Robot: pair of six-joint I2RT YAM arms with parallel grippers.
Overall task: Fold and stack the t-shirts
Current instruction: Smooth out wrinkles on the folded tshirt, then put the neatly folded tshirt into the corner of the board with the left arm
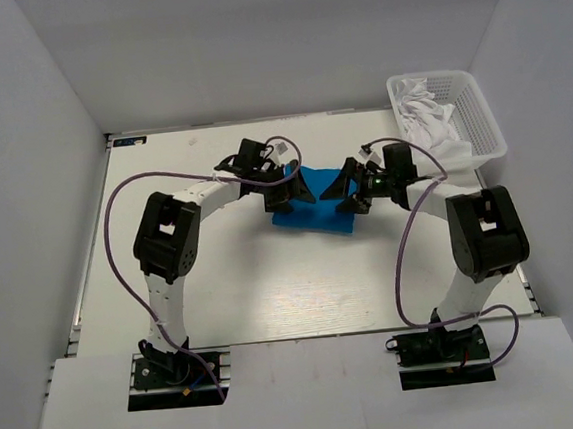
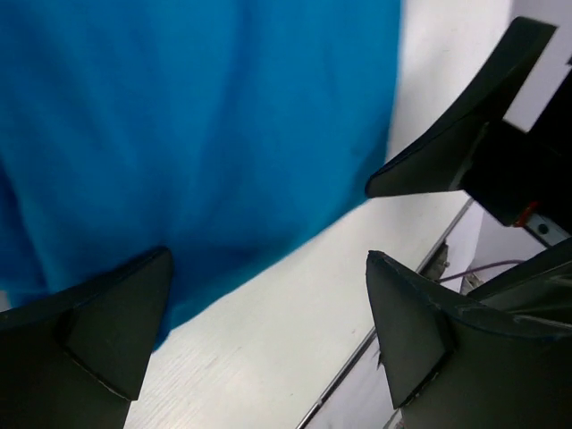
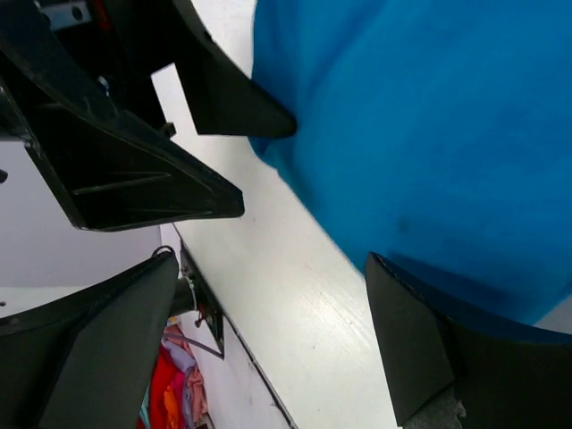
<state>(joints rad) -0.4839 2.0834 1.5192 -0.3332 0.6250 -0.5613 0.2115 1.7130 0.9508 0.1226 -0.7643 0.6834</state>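
1. As the overhead view has it, one blue t-shirt (image 1: 319,215) lies flat as a small patch on the far middle of the white desk (image 1: 274,296), between the two arms.
   - Left tool (image 1: 286,190): over the shirt's left edge, fingers spread, grasping nothing.
   - Right tool (image 1: 351,195): over the shirt's right edge, fingers spread, grasping nothing.
   - White lattice basket (image 1: 486,125): at the far right corner of the desk, well apart from the shirt, with crumpled white cloth (image 1: 429,117) inside.
2. Left wrist view.
   - Blue t-shirt (image 2: 197,125): fills the upper left, its edge running diagonally across bare desk (image 2: 295,322).
   - Left tool (image 2: 268,259): released. The jaws stand wide, one finger over the shirt's edge and the other over the desk.
   - One finger of the right tool (image 2: 465,125) shows at upper right.
3. Right wrist view.
   - Blue t-shirt (image 3: 429,116): fills the upper right, lying on the desk (image 3: 295,304).
   - Right tool (image 3: 273,259): released. The jaws stand wide, one finger beside the shirt's lower edge.
   - Left tool (image 3: 268,161): its dark fingers show at upper left, one tip touching the shirt's edge.
   - Red cloth (image 3: 174,375): below, past the desk's edge, too blurred to identify.
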